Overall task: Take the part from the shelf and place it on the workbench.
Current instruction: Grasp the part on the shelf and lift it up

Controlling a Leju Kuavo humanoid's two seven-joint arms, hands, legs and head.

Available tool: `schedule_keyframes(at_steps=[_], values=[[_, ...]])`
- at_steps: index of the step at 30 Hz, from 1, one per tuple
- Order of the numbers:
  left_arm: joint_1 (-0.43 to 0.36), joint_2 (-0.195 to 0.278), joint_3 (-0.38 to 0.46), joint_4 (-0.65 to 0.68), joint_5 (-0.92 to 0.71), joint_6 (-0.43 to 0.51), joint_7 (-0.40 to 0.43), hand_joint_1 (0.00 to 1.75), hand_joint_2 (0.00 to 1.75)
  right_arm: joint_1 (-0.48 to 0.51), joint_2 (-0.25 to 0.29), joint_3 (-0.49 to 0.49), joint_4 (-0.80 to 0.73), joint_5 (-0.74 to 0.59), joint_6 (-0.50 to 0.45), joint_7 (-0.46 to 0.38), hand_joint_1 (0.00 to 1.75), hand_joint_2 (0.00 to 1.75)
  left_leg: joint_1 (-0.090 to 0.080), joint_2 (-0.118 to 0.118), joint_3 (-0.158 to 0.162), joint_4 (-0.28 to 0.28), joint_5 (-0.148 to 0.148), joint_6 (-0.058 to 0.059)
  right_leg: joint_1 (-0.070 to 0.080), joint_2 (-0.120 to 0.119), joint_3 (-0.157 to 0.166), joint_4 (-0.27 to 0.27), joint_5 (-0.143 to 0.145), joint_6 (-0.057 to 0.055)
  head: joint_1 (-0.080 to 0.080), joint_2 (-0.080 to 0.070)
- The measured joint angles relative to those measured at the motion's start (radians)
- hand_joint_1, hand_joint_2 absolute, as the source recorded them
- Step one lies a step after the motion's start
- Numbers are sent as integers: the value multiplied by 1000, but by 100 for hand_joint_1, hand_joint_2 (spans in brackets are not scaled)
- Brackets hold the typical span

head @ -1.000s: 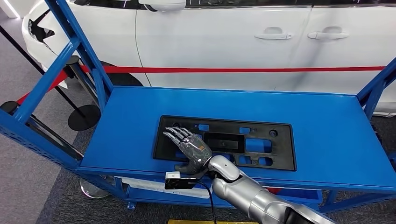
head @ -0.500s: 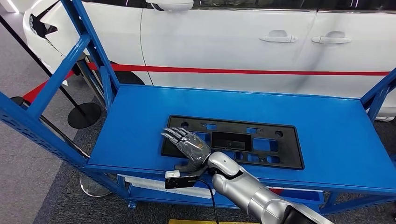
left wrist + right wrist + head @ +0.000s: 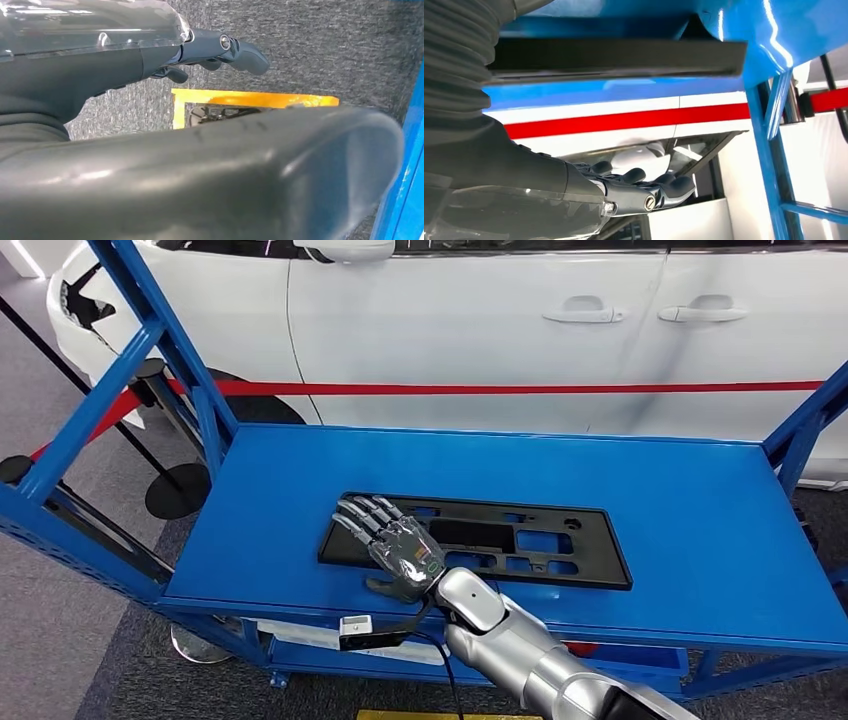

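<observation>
A flat black plastic part (image 3: 520,540) with several cut-outs lies on the blue shelf top (image 3: 700,530), slightly left of centre. My right hand (image 3: 395,545) reaches over the part's left end, fingers spread above it and thumb at its near edge. In the right wrist view the part's edge (image 3: 614,57) runs along the shelf, and my dark fingers (image 3: 644,187) are held off it with a gap between. My left hand (image 3: 220,50) hangs over grey carpet with nothing in it.
Blue uprights (image 3: 150,350) frame the shelf at the left and the far right (image 3: 805,430). A white car (image 3: 500,330) stands close behind, with a red belt barrier and a black stanchion base (image 3: 180,490). A yellow floor mark (image 3: 250,100) lies by the shelf's foot.
My right hand has slid left, toward the part's left end. The part's near edge now lies farther from the shelf's front edge. The camera swayed and came back.
</observation>
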Motion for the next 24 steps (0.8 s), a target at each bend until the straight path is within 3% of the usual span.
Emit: schedule_keyframes(at_steps=[2,3,6,8,9,11,13,14,15,16,18,22,24], values=[[-1,-1,0,0,-3,-2,-1,0,0,4,0,0,-21,29,-4,13,0,175,-3,1,61,-134,57,11,2,2,1,1,-2,3,0,0],[-2,-1,0,0,-4,-3,-3,0,0,6,0,0,-30,41,-5,17,0,175,-5,1,81,-178,69,16,4,3,0,1,-2,7,0,0],[-1,-3,0,0,-4,-9,-17,0,0,12,-4,0,-57,73,21,21,0,175,-10,0,94,-207,70,27,5,2,-1,-2,-1,23,1,0],[-1,-3,0,0,-4,-11,-27,0,0,14,-11,0,-77,91,48,18,0,175,-6,1,100,-219,76,38,4,2,-6,17,-16,34,1,0],[-1,-3,0,0,-3,-12,-30,0,0,14,-14,0,-84,96,59,16,0,175,-3,2,103,-225,79,44,4,2,-21,51,-38,39,2,0],[-3,-3,0,0,1,-13,-38,0,0,14,-23,0,-90,104,88,8,0,175,-3,3,103,-227,81,50,1,2,-79,171,-99,45,3,0],[-4,-3,0,0,8,-15,-48,0,0,15,-35,2,-90,112,127,-7,0,175,-4,2,103,-226,80,51,-2,1,-126,261,-123,49,3,0],[-4,-2,0,0,11,-16,-53,0,0,13,-41,3,-89,114,146,-16,0,175,-4,2,104,-226,80,50,-4,1,-126,255,-107,50,3,0],[-5,-2,0,0,14,-18,-57,0,0,10,-46,5,-87,115,161,-25,0,175,-4,1,104,-224,79,49,-6,0,-106,213,-75,50,3,0],[-7,-2,0,0,16,-21,-60,0,0,4,-51,8,-85,114,175,-33,0,175,-4,1,104,-221,76,46,-8,0,-75,148,-39,49,3,0],[-10,-1,1,0,19,-26,-64,0,0,-10,-60,14,-79,105,200,-49,0,175,-8,-1,99,-210,71,37,-7,-1,-24,37,2,43,2,0],[-14,3,2,0,20,-32,-67,0,0,-39,-78,39,-58,78,257,-75,0,175,-9,0,97,-205,64,16,-3,2,-13,4,6,22,1,0],[-15,5,2,0,20,-33,-67,0,0,-58,-85,53,-44,69,274,-80,0,175,-7,1,81,-161,32,6,-6,1,-9,-2,9,11,1,0]])
